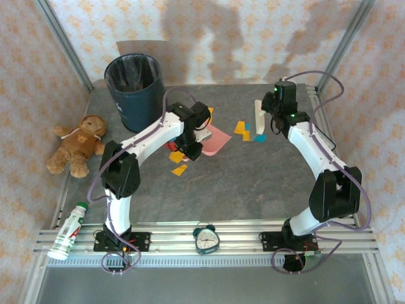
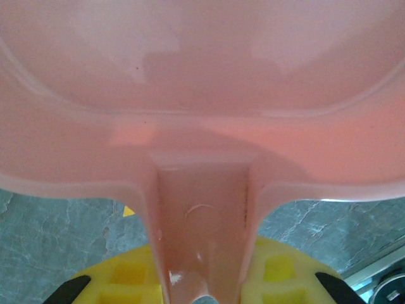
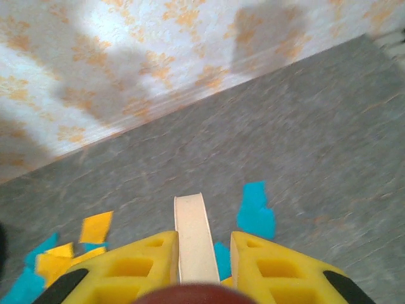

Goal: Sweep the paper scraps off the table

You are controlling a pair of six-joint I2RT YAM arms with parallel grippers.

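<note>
While both arms reach in over the middle of the worktop [image 1: 266, 183], the dark bin [image 1: 131, 88] stands at its back left corner, well apart from the mess. The left jaws are clamped tight on the handle of the pink dustpan [image 1: 214, 140], and its tray lies between the two arms, with the mouth apparently turned toward the right arm. The right jaws are closed just as firmly on a cream brush [image 1: 258, 114], which hangs just behind a small cluster of litter; whether its tip touches the stone I cannot tell. The paper scraps [image 1: 247, 133] lie in two groups. Yellow and teal pieces sit between brush and pan, and orange and red ones sit beside the left wrist, on the near side of the pan. The step in hand looks like sweeping the first cluster into the tray. To do it well, the pan's lip should lie flat on the surface so that no thin piece slips beneath it. The brush should start beyond the farthest scrap and draw low and slow toward the mouth, since paper this light flutters aside under a quick stroke
</note>
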